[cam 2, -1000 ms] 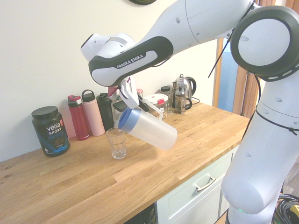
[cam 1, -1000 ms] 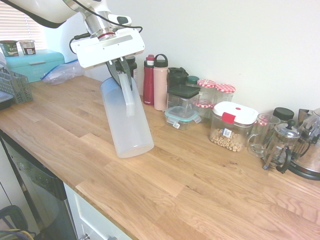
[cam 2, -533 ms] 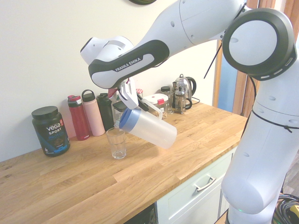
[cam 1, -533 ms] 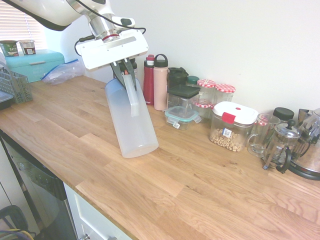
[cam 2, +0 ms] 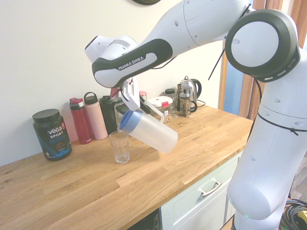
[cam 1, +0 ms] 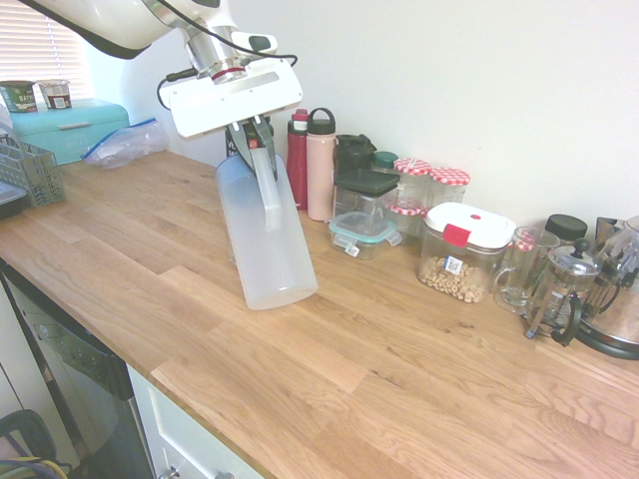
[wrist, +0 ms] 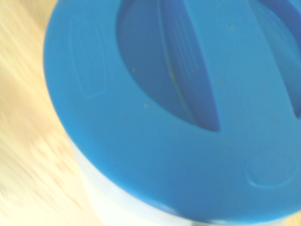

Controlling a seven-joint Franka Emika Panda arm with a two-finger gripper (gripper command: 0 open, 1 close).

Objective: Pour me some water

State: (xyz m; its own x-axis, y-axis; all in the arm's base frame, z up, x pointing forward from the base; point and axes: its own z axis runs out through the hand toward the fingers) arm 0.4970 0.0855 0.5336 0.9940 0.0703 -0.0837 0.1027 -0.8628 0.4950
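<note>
At center-left in the first exterior view, a claw point(cam 1: 252, 135) clenches the handle point(cam 1: 268, 190) of 1 frosted jug point(cam 1: 268, 239), tilted above a wooden desk point(cam 1: 399, 369). Bare desk runs toward its front edge; 2 bottles, red point(cam 1: 298, 165) and pink point(cam 1: 320, 170), stand near the wall.
</note>
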